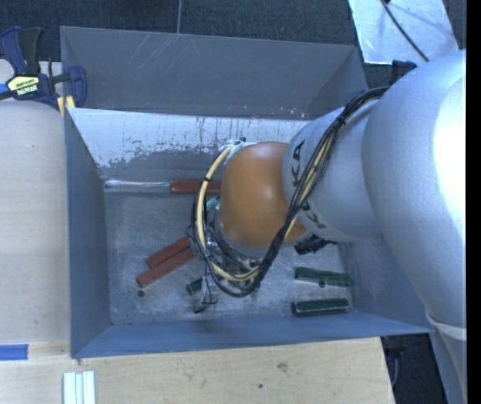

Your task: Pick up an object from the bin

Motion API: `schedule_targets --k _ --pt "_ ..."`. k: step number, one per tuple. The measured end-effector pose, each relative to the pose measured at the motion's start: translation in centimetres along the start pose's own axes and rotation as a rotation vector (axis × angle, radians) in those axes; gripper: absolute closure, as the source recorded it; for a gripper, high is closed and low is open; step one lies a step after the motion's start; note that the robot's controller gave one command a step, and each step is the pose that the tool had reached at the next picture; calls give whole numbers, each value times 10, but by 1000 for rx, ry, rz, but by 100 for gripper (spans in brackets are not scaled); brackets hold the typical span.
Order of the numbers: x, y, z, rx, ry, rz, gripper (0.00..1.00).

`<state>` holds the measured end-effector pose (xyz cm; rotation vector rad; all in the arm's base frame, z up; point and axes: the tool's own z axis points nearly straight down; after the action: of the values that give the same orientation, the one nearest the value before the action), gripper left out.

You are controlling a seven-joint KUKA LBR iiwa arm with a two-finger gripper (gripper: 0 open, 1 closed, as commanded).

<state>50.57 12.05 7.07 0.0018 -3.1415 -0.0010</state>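
My gripper [200, 295] hangs low over the bin's front middle, below the orange cover and its cables, close to the floor. Just to its left lie two reddish-brown bars [168, 261] side by side, slanting from lower left to upper right; the near ends of the bars run under the cables. I see nothing held in the gripper. To its right lie two dark green flat pieces, one [323, 276] further back and one [320, 307] near the front wall.
A long tool with a reddish handle and a silver shaft [166, 186] lies along the back of the bin floor, partly behind the orange cover. The arm covers the bin's right side and centre.
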Motion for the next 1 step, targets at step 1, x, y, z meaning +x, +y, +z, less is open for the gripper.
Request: schedule_targets --k 1 --pt "-4 0 -4 -3 -15 1 100"
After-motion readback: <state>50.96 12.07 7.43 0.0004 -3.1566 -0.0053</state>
